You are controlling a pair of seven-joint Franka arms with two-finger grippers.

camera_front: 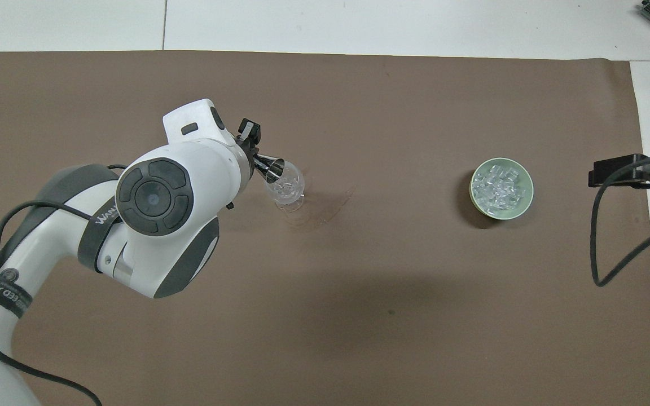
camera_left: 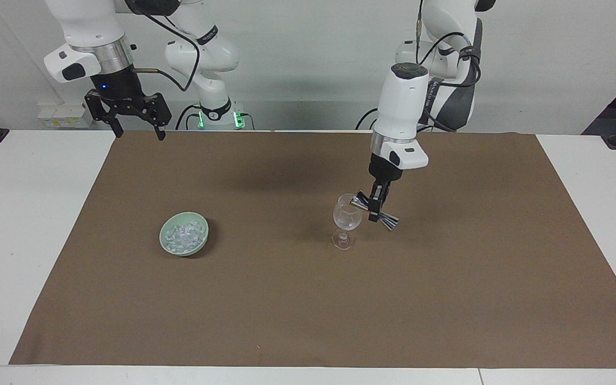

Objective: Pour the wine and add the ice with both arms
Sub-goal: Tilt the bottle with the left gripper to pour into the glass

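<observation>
A clear stemmed wine glass (camera_left: 346, 219) (camera_front: 288, 189) stands on the brown mat, with a few clear bits showing in its bowl. My left gripper (camera_left: 375, 207) (camera_front: 249, 148) is shut on a shiny metal double-ended measuring cup (camera_left: 375, 209) (camera_front: 271, 169), tilted with one end over the glass's rim. The ice (camera_left: 184, 235) (camera_front: 500, 186) lies heaped in a pale green bowl (camera_left: 166, 242) (camera_front: 522, 207) toward the right arm's end. My right gripper (camera_left: 136, 124) is open and empty, waiting high near the mat's corner by its base.
The brown mat (camera_left: 308, 299) (camera_front: 359, 316) covers most of the white table (camera_left: 30, 214). A black cable (camera_front: 613, 237) hangs from the right arm's wrist at that end of the table.
</observation>
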